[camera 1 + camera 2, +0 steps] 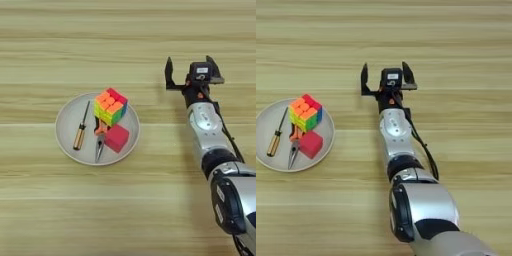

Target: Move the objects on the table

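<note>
Objects crowd one grey plate (67,142) on the table (150,210): a puzzle cube (111,106), a red cube (117,138), pliers (100,142) and a screwdriver (81,131), all packed close, the puzzle cube seeming to rest partly on the pliers' handles. Risk lies in that crowding. A reach for any one piece could nudge its neighbours, tip the puzzle cube off its perch or slide the plate, since little room shows between the pieces for a finger. The thin screwdriver, lying flat, looks hardest to pick up cleanly. All four sit well to the pincer's left and a little nearer the robot than its tips. The pincer (385,76) hangs spread wide and empty over bare wood, well apart from the plate, fingers pointing away from the robot.
</note>
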Tool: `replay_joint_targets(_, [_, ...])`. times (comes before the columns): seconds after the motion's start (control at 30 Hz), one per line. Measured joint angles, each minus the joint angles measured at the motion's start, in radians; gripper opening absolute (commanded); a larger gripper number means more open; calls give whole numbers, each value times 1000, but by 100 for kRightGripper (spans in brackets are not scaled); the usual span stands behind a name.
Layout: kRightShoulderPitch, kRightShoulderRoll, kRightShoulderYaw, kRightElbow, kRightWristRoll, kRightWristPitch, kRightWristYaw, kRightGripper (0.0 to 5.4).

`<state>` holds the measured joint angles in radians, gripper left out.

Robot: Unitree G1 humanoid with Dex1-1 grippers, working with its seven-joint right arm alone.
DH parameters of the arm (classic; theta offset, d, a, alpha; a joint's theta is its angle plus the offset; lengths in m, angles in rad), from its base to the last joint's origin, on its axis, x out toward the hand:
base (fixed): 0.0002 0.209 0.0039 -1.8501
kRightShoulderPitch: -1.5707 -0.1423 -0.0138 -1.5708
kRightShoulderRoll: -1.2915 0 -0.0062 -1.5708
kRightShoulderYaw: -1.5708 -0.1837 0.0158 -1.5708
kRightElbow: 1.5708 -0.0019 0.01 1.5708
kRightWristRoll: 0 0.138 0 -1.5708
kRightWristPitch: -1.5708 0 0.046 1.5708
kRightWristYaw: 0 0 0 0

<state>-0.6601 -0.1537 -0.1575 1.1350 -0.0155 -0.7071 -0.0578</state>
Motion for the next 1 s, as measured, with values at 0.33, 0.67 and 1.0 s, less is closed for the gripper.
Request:
replay_joint_targets(0.33, [0,0,-4,0,7,0,3,537])
replay_joint_targets(0.67, [5,8,19,-33,8,-88,87,537])
replay_joint_targets(1.0, [31,51,31,-81,124,-113,358,537])
